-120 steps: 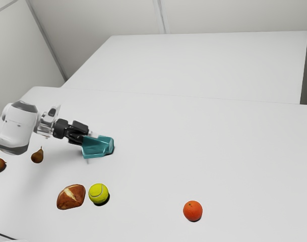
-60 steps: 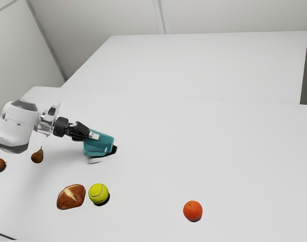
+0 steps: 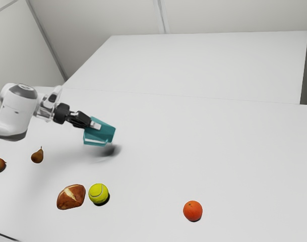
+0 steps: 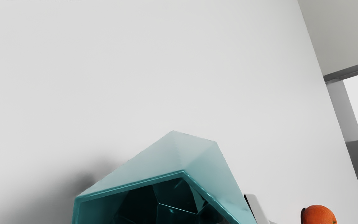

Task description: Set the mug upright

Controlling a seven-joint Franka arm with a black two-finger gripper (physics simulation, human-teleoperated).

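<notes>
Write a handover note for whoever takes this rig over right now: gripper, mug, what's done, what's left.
Gripper: shut on the mug, holding it clear of the table, its shadow below.
Mug: tilted, open end facing back toward the hand.
Nearby: tennis ball and bread roll side by side; orange off toward the exterior view's right.
Done: mug gripped and off the table.
Left: turn it mouth up, set it down on its base, let go.

A plain room, its exact kind unclear: pale walls (image 3: 234,15) with a narrow upright seam (image 3: 161,15) stand well beyond the pincer (image 3: 96,126), and a smooth white worktop (image 3: 219,151) spreads beneath it
</notes>
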